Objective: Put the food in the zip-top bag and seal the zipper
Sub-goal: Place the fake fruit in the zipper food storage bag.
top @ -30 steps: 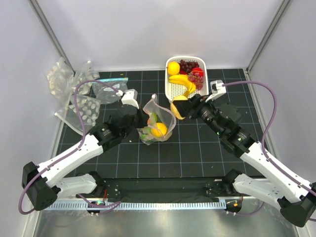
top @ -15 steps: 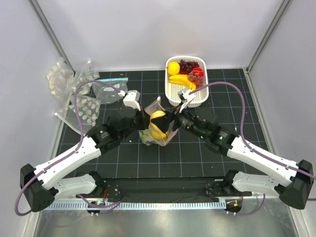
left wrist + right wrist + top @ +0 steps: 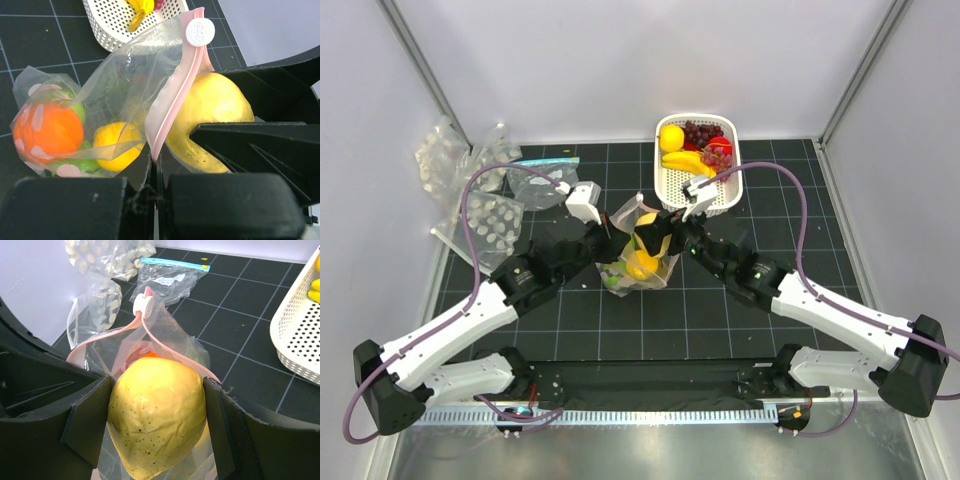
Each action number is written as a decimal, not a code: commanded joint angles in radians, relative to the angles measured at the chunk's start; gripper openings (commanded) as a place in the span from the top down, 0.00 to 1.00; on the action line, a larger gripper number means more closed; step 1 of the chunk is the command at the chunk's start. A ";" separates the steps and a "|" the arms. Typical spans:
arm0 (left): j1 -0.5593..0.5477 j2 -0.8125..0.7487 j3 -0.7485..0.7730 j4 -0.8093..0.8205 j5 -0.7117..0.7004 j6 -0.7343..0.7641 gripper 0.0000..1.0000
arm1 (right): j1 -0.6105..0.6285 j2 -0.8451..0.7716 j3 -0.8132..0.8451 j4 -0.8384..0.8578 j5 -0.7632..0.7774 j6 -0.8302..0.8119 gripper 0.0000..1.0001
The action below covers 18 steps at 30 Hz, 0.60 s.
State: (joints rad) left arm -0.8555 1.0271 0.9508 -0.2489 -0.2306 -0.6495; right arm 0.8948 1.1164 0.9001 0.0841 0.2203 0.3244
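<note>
Light: bright, even | Shadows: soft | Glare: sheen on zip-top bag [image 3: 120, 75] | Focus: near foreground seemingly soft

Yellow fruit [image 3: 155, 420]; clear white-dotted zip-top bag [image 3: 120, 85]; pink zipper [image 3: 172, 102]; white basket [image 3: 300, 332].

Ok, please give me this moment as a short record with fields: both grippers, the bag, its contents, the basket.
left gripper: shut on the zipper, holding up the zip-top bag
right gripper: grips a large yellow fruit at the bag's mouth
bag contents: orange fruit, small yellow fruit, something green
seal: open
basket: behind the bag, holds bananas and grapes
</note>
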 commanded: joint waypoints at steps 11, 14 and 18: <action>-0.004 -0.010 -0.001 0.077 0.071 0.014 1.00 | 0.003 0.017 0.014 0.066 0.067 -0.002 0.56; -0.004 -0.010 -0.003 0.080 0.071 0.014 1.00 | 0.003 0.022 0.016 0.066 0.060 0.001 0.55; -0.005 -0.006 -0.004 0.083 0.068 0.016 1.00 | 0.004 0.020 0.017 0.063 0.060 0.002 0.48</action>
State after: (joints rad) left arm -0.8555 1.0271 0.9478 -0.2287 -0.1829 -0.6460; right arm 0.8948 1.1370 0.9001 0.0910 0.2642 0.3233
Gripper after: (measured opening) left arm 0.013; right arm 0.765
